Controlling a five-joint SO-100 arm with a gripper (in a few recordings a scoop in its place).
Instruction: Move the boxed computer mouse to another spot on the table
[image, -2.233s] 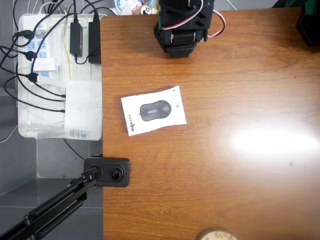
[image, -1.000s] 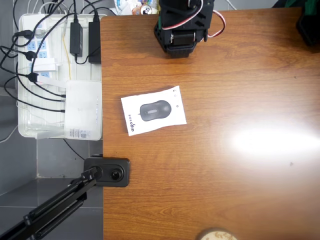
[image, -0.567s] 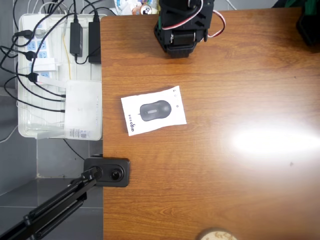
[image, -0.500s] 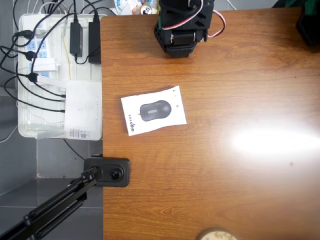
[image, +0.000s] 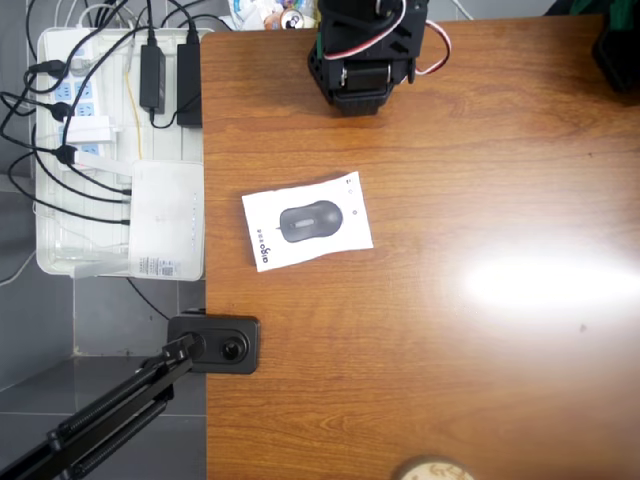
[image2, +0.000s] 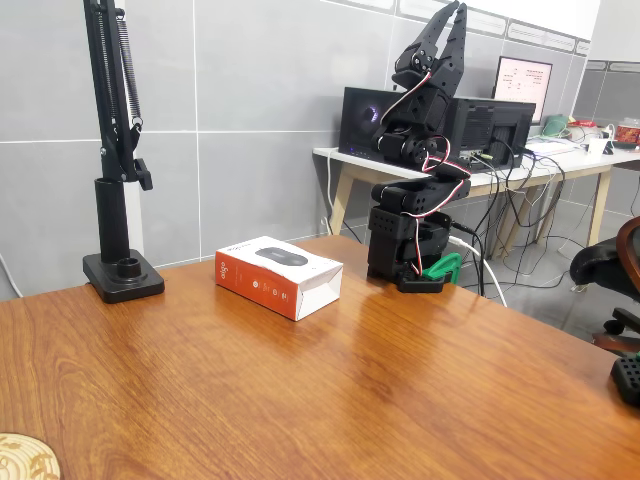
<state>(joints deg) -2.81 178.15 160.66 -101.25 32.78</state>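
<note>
Pointing up w/ jaws slightly apart, tool (image2: 447, 22) holds nothing, boxed computer mouse (image2: 279, 276) well apart.

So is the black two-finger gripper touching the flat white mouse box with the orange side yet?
Apart. In the fixed view the gripper points up, raised well above the arm's base, while the mouse box lies flat on the wooden table with clear space between them.

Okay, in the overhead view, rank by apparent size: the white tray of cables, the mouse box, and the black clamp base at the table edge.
1. White tray of cables, largest.
2. Mouse box.
3. Black clamp base, smallest.
</note>
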